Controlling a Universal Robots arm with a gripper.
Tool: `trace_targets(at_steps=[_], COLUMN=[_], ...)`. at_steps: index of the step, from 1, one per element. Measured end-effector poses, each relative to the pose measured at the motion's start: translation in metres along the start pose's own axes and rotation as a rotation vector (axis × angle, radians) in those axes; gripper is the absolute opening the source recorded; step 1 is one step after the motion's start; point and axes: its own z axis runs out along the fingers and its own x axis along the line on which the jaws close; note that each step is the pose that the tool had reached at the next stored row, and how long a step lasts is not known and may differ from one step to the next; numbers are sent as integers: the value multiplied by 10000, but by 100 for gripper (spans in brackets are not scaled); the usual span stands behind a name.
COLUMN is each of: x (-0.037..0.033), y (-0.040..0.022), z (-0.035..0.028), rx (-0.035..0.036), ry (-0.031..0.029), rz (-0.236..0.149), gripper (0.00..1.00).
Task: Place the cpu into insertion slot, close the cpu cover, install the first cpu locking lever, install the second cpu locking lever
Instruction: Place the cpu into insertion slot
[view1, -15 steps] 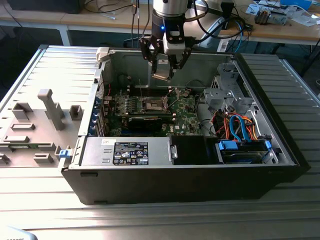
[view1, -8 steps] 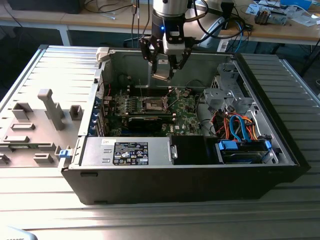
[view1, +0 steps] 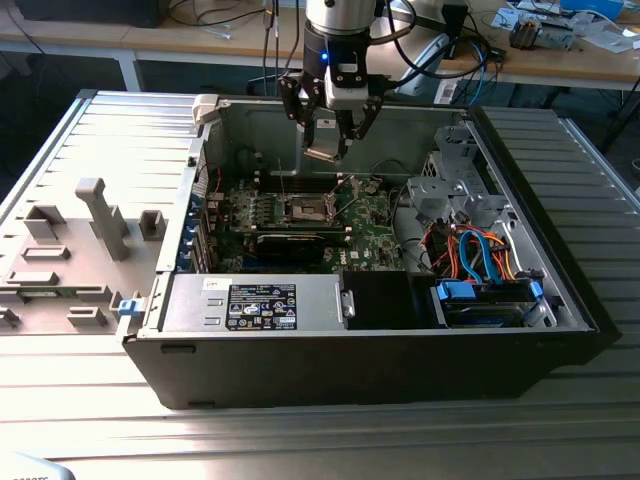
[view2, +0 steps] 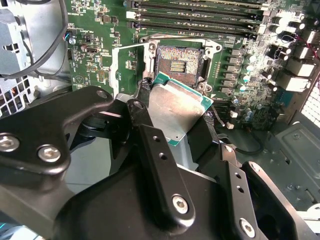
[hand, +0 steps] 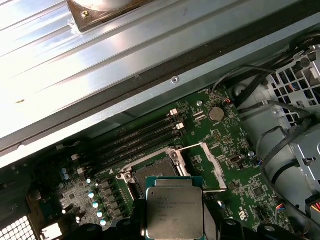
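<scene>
Gripping: claw (view1: 326, 148) clamped on cpu (view2: 180, 107) by its edges, chip tilted.
Cpu: in air above slot (view2: 179, 65), apart from it.
Cover (hand: 207, 167): swung open beside slot.
Done: pickup only, by the look.
Left: seating, cover, both levers.
Arm: upright over open case (view1: 400, 360), claw pointing down at board (view2: 100, 30).
</scene>
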Motion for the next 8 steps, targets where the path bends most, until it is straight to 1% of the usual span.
trace_targets(at_steps=[8], x=[0], y=[0], z=[5], rx=[-1], ry=[-1], rz=[41], gripper=[54])
